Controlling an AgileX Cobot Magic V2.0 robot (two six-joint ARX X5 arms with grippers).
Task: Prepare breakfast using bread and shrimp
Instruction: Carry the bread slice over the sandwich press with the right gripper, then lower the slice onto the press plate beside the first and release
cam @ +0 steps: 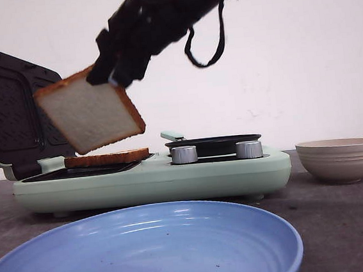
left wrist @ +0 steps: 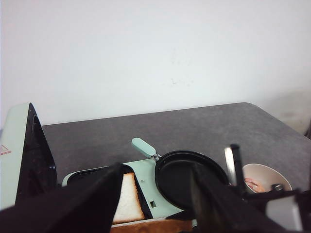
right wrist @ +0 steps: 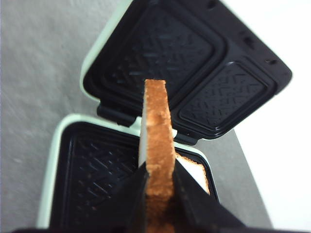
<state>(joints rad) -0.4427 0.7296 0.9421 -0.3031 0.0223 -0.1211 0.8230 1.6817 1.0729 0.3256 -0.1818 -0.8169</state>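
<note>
Light even, bright, diffuse; white wall (cam: pixel 302 53) near overexposed in all three views. Soft glare streaks on blue plate (cam: pixel 148 255), which sits close to my front camera and blurs at near rim. Small highlights on two metal knobs (cam: pixel 184 154). My right gripper (cam: pixel 112 70) reads as dark silhouette, detail lost. Left wrist view: my own fingers (left wrist: pixel 87 204) black, out of focus. Right wrist view: bread crust (right wrist: pixel 159 141) sharp, grey worktop (right wrist: pixel 43 73) blurred.

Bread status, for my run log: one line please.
right gripper: shut on held slice | above sandwich maker | second slice in sandwich maker | left gripper: open
</note>
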